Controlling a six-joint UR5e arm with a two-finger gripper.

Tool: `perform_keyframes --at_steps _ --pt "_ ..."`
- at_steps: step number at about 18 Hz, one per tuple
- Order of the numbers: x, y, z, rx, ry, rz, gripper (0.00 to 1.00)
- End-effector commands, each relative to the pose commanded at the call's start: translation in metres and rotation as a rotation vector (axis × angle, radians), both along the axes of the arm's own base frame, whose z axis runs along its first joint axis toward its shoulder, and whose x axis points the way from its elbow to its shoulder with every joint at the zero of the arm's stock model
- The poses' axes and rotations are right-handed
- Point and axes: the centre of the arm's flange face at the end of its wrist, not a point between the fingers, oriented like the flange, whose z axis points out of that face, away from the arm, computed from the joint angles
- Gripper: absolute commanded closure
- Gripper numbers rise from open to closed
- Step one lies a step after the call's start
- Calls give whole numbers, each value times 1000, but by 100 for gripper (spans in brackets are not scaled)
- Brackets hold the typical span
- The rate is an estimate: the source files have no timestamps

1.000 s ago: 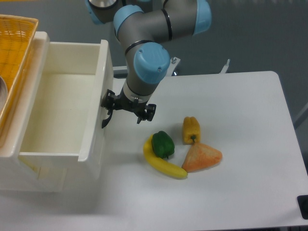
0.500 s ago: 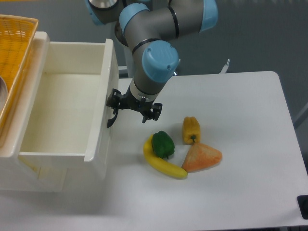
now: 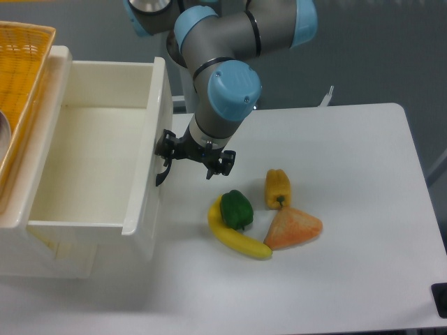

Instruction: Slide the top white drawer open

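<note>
Drawer (image 3: pixel 91 157): pulled well out, interior bare; pincer (image 3: pixel 187 159) spread at its 3 o'clock front, by the handle; next, likely release and retreat.

single fixed camera, high, angled down at table (image 3: pixel 335 279)

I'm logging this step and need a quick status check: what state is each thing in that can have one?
top white drawer: pulled well out, inside empty.
gripper: at the drawer front by the black handle; open.
wicker basket: on top of the cabinet, mostly out of frame.
</note>
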Motion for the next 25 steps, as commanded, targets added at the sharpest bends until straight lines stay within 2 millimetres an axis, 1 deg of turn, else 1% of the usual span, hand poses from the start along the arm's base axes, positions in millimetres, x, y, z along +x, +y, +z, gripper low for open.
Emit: perform_keyframes --at_steps 4,8,13,16,19,20,24,25 --pt "-5 -5 2 5 -23 21 0" --pt "-4 -5 3 20 -41 27 0" --pt "-7 -7 6 24 -32 32 0" --pt "-16 -9 13 39 -6 43 0" --pt "-28 -11 21 65 23 48 0" --pt "-32 -13 21 70 27 44 0" --pt "-52 -28 24 91 54 5 0" --pt "-54 -32 23 64 93 -49 0"
